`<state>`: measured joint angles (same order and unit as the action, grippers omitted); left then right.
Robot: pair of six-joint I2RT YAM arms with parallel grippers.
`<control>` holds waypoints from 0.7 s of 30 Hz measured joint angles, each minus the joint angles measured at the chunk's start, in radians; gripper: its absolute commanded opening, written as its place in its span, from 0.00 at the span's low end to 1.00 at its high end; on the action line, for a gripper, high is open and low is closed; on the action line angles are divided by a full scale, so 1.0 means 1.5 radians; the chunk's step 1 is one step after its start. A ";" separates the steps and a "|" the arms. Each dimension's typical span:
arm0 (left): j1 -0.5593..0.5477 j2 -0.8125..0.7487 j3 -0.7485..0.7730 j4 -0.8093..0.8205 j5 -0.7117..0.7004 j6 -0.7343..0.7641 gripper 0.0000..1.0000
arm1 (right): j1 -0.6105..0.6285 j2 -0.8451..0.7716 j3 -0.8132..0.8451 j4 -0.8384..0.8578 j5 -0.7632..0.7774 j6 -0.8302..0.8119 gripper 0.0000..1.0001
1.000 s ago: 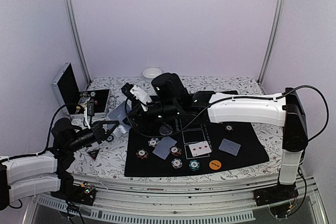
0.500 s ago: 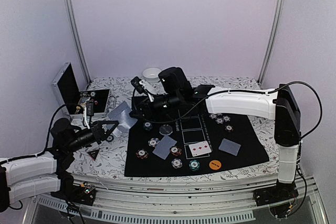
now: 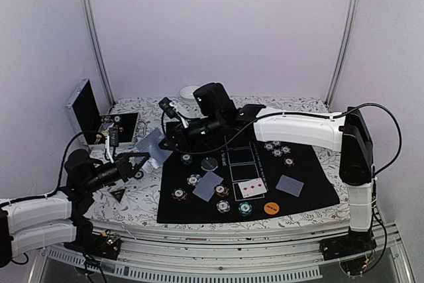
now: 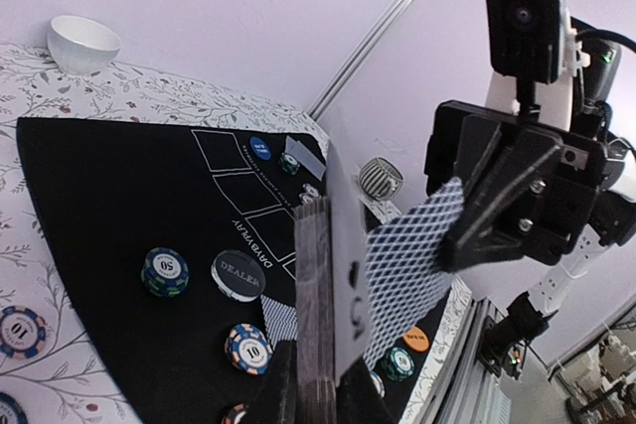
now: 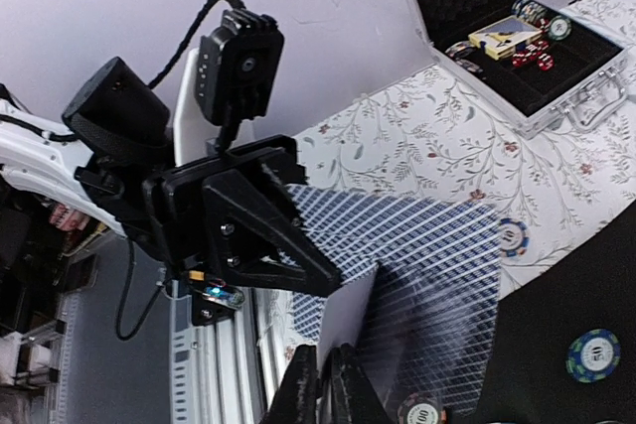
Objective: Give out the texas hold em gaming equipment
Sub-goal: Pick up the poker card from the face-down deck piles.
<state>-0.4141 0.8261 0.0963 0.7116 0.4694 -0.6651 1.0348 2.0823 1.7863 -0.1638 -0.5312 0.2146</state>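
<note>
Card [image 4: 407, 265], pinched at its edge by the closed right end effector [image 5: 323, 379], hangs beside the deck [image 4: 314, 305] clamped in the left end effector [image 4: 316, 376], above the tabletop [image 3: 142, 203] left of the mat [image 3: 305, 193]. Best drawn straight off, deck steady.

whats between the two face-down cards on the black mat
In the top view, face-up cards with red pips lie between the left face-down card and the right face-down card, with a striped chip beside the left one.
</note>
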 measured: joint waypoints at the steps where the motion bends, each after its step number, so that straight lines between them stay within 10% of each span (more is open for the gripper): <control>1: 0.000 0.001 0.000 0.000 0.000 0.000 0.00 | -0.001 0.001 0.005 -0.007 0.014 -0.001 0.02; 21: 0.017 0.125 0.009 -0.100 -0.078 -0.011 0.00 | -0.023 0.124 0.020 0.022 0.067 0.056 0.02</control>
<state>-0.3882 1.0134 0.1104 0.5617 0.3527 -0.6823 1.0008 2.2681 1.8164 -0.1310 -0.4309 0.2993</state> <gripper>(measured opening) 0.088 0.018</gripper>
